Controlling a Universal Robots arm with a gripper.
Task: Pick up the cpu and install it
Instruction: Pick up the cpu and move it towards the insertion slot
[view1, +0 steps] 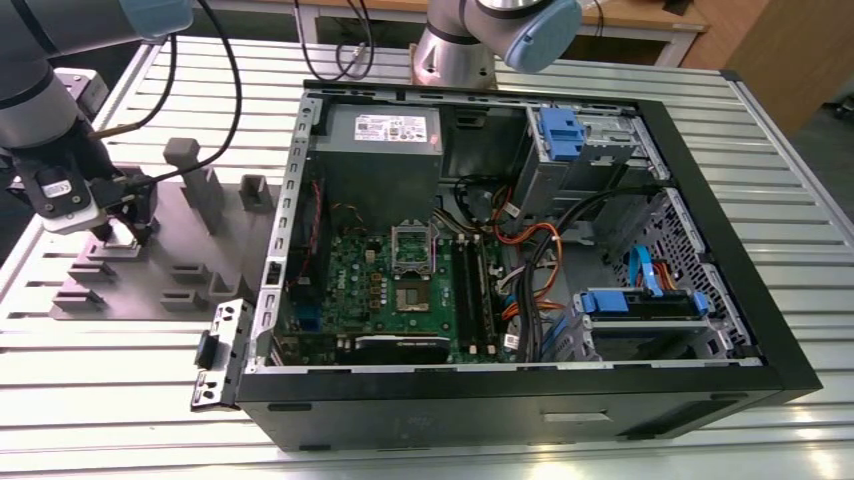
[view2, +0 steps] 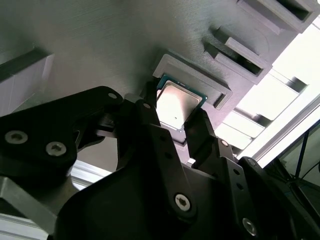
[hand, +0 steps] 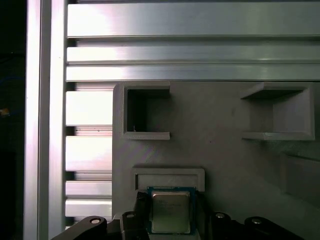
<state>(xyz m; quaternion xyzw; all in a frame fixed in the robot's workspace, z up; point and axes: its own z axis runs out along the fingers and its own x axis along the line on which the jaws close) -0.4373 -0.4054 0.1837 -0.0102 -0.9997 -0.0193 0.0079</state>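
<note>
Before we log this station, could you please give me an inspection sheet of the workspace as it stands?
Surface: slatted metal table.
Job's things: the cpu lies in a recess of the grey fixture; the green motherboard sits inside the open computer case.
Clutter: nothing seen.
Grippers: the gripper hangs at the cpu, over the fixture.
Cables: black cables run by the arm; orange cables lie inside the case.
Surroundings: a robot base behind the case; wooden furniture.

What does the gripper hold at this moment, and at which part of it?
The gripper holds the cpu by two opposite side edges, one finger on each, at the recess of the grey fixture.
</note>
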